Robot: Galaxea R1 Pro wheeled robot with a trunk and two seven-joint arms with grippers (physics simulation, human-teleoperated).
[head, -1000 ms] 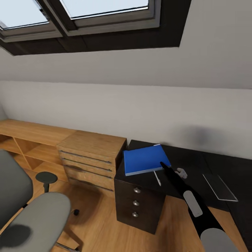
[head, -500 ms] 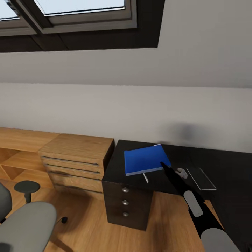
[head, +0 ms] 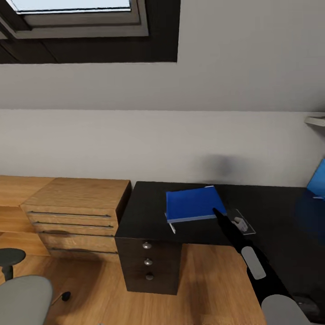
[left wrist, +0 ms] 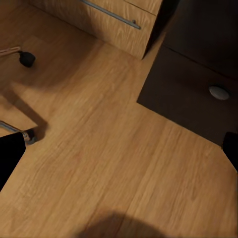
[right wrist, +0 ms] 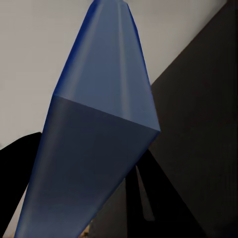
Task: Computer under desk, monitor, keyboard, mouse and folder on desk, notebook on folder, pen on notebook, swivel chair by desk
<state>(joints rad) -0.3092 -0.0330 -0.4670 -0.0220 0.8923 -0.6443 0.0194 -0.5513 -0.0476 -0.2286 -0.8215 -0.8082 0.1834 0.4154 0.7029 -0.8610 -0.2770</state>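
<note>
The bright blue folder (head: 192, 203) hangs just over the left part of the black desk (head: 144, 207), and my right gripper (head: 217, 212) is shut on its near right corner. In the right wrist view the folder (right wrist: 94, 148) stands edge-on between the fingers. The silvery pen (head: 172, 227) lies on the desk at the folder's front left corner, and also shows as a pen (right wrist: 144, 198) past the folder. The thin dark notebook (head: 247, 222) lies on the desk, partly behind my right arm. My left gripper (left wrist: 119, 153) is open over the floor. The swivel chair's seat (head: 20, 300) is at lower left.
A black drawer unit with round knobs (head: 146, 262) stands under the desk's left end. A wooden dresser (head: 76, 203) adjoins it on the left. A blue surface (head: 318, 180) shows at the far right edge, and the wood floor (left wrist: 99, 148) lies open before the desk.
The camera has swung right, so dresser and chair slid left in the picture. My right gripper has carried the folder rightward over the desk, away from the desk's left edge, toward the notebook.
</note>
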